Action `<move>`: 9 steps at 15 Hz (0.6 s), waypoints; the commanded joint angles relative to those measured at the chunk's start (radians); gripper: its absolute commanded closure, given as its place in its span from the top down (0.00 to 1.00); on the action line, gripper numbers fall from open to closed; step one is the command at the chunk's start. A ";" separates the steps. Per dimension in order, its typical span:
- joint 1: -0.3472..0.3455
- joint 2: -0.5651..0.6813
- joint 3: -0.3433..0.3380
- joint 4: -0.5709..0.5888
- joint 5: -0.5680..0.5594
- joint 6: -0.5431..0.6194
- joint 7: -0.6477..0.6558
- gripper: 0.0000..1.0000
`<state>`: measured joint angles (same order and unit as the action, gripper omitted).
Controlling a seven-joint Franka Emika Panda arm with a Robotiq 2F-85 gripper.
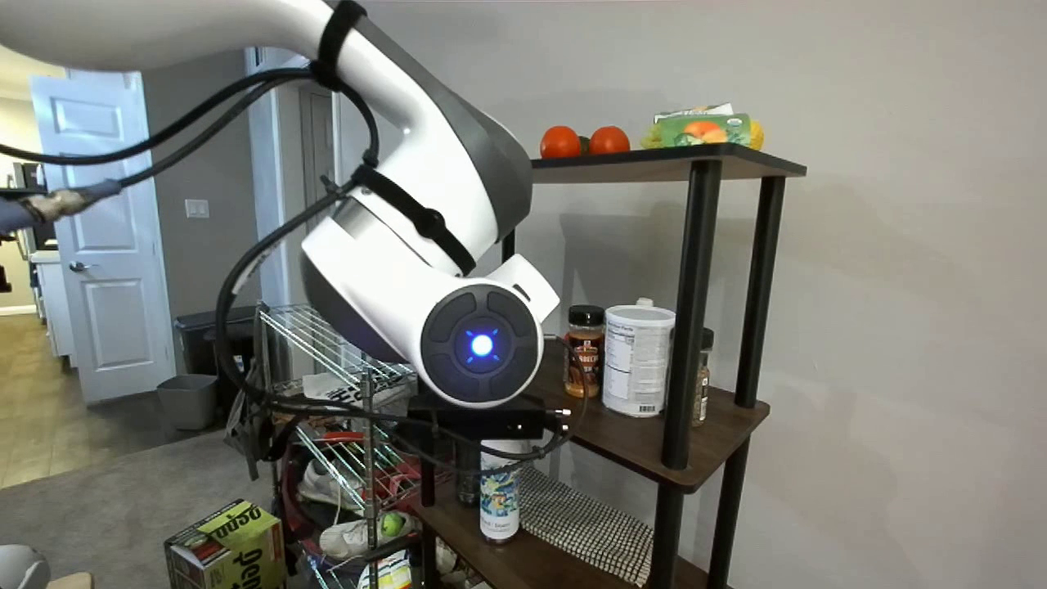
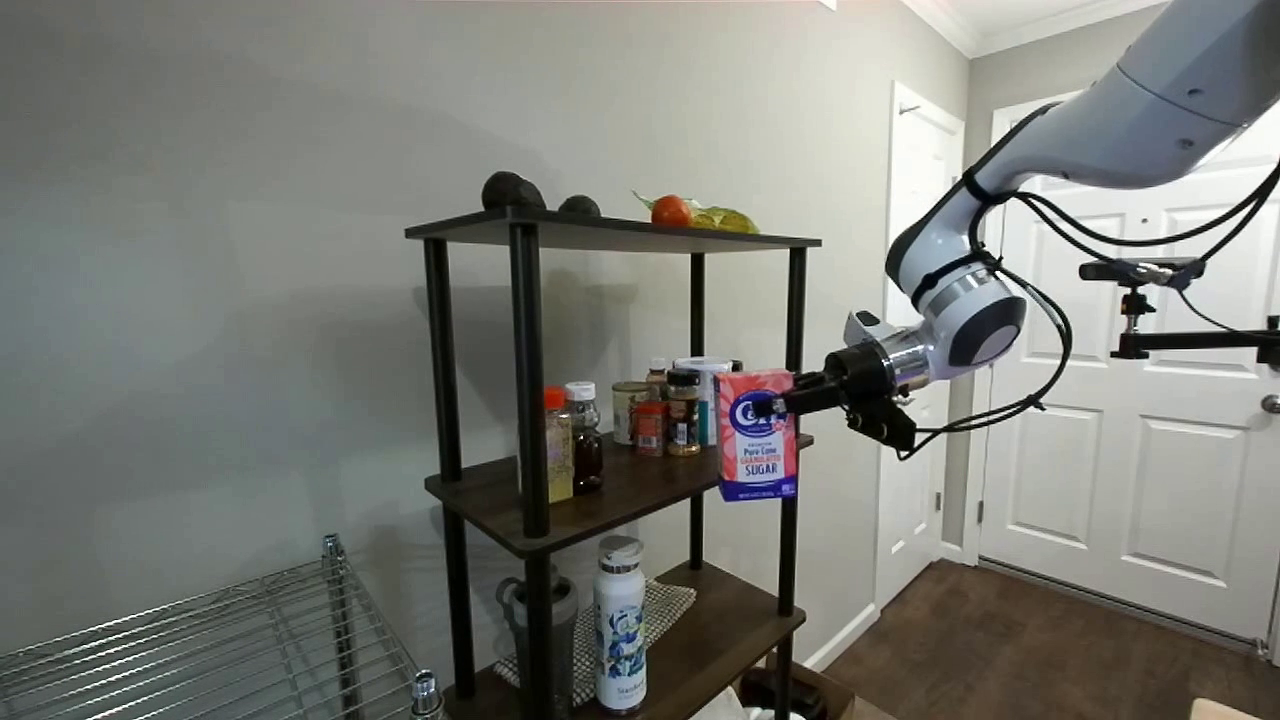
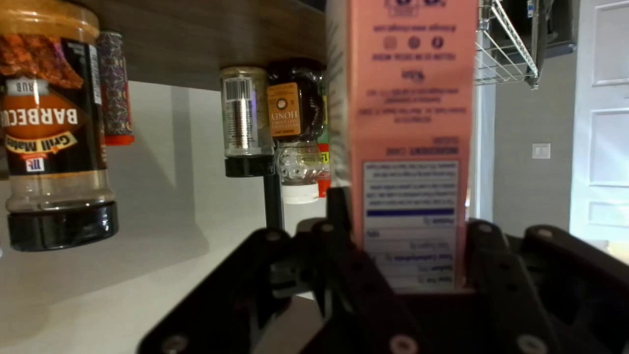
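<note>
Sugar carton [image 2: 757,465] (pink, pure cane granulated): in an exterior view it hangs roughly upright in the gripper [image 2: 783,397], pinched near the top, right by the edge of the middle shelf [image 2: 625,488]. Its base visually overlaps that edge, so I can't tell the clearance. If it's too low, pushing inward could bump the board and tip the carton in the fingers. The black shelf post [image 2: 788,560] sits behind it from this angle, so sideways drift might clip a corner.

Wrist view's upside down but shows the grip well: one finger against each broad face, narrow side toward the camera. Probably thin cardboard, so over-squeezing might dent it, and too light a hold could let it swivel. Grill Mates barbecue rub jar [image 3: 51,113], honey bottle [image 3: 285,109] and a black-capped shaker [image 3: 245,118] stand off to one side, easy topples if the carton swings.

In an exterior view, the wrist blocks carton and fingers, so misjudging depth from there is easy. Cables [image 1: 222,331] loop down in front of the shelf and white water bottle [image 1: 499,503]; one snag could jerk the hold.
</note>
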<state>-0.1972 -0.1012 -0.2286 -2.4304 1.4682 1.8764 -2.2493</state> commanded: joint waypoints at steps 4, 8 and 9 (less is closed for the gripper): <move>-0.034 -0.128 -0.013 -0.092 -0.048 -0.071 0.003 0.15; -0.041 -0.174 -0.012 -0.132 -0.047 -0.089 0.004 0.15; -0.042 -0.186 -0.011 -0.141 -0.046 -0.092 0.005 0.15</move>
<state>-0.2190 -0.2128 -0.2400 -2.5298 1.4388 1.8218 -2.2493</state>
